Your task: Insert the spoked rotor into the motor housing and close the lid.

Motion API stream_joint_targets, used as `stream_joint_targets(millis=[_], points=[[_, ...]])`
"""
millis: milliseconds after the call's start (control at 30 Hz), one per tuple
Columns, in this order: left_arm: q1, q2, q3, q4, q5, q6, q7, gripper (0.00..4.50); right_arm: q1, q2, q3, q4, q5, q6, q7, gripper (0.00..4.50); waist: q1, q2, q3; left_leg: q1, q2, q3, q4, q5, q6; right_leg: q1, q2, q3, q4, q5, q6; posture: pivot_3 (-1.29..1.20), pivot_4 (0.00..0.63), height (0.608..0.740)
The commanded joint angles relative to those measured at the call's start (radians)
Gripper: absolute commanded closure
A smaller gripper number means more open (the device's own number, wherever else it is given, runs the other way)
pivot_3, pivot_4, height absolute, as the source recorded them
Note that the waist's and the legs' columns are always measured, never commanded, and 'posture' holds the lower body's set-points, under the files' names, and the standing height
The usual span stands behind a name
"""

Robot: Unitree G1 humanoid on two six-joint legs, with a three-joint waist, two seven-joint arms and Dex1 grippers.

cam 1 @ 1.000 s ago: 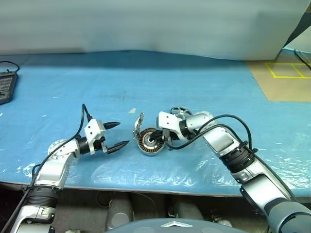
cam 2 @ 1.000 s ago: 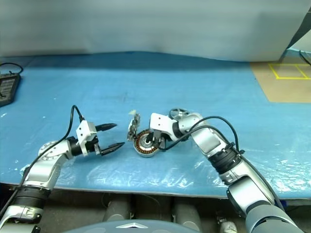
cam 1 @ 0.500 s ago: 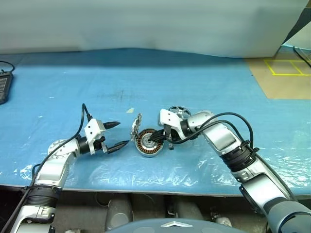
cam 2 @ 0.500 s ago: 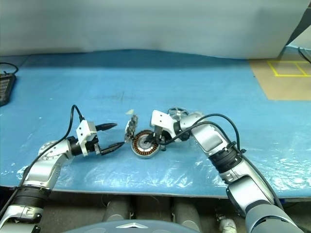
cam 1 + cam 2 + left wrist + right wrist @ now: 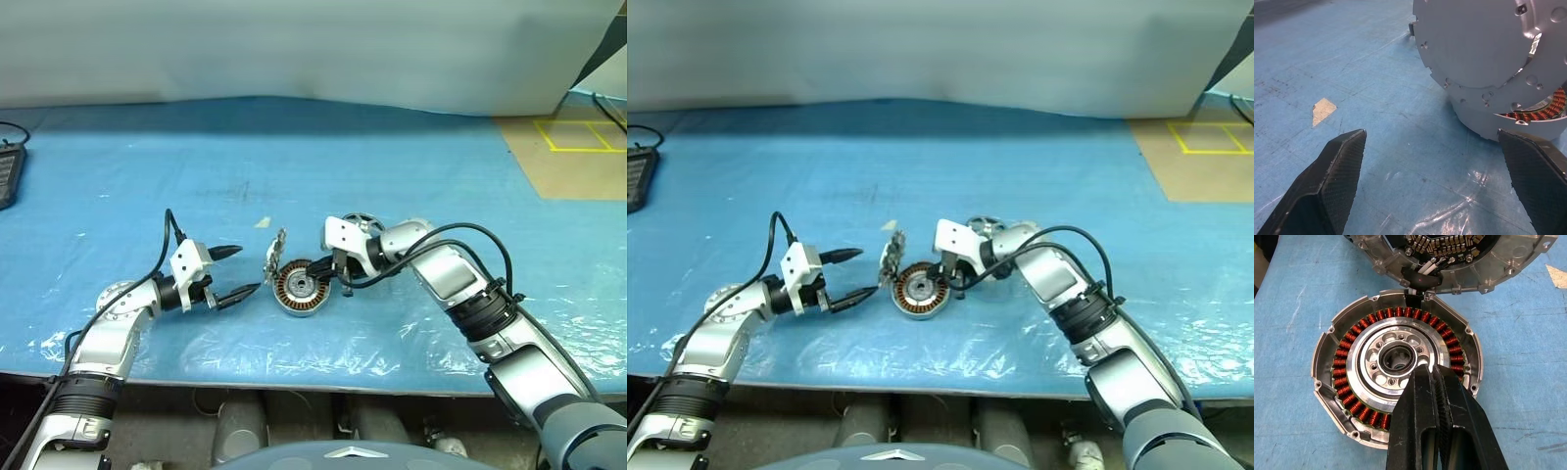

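Right gripper (image 5: 1437, 382) is seen with its fingers pressed together and nothing between them, the tips lying over the housing (image 5: 1396, 391) to the right of its dark centre; whether they touch the metal cannot be told. A silver ring with holes already sits inside the copper windings, so the rotor is judged to be seated and the tips to be pressing or checking it. Left gripper (image 5: 231, 272) is held wide open and empty at the housing's 9 o'clock, likely waiting to swing the lid (image 5: 275, 256) over. The lid is propped on edge just beyond, joined to the housing by wires. Those wires and the lid's toothed inner face are given by the right wrist view; its plain grey back is given by the left wrist view. A spoked wheel (image 5: 361, 224) lies farther off, at 2 o'clock.
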Motion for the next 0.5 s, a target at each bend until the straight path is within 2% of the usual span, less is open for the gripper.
stream_joint_targets(millis=[33,500], points=[[-0.003,0.013,0.014,-0.025,-0.003,-0.005,0.002,0.0,0.012,-0.002,0.008,-0.047,0.007,-0.008,0.015,4.45,0.0,0.0,0.0,0.0,0.0,0.0,0.0,0.0,0.0,0.0,0.0,0.0,0.0,0.0,0.0,0.0,0.15,0.74],[0.0,0.019,0.015,-0.027,-0.003,-0.007,0.001,0.0,0.012,-0.007,0.0,-0.102,0.043,0.053,0.051,4.45,0.0,0.0,0.0,0.0,0.001,0.0,0.002,0.0,0.0,0.0,0.0,0.0,0.001,0.0,0.0,0.0,0.15,0.74]])
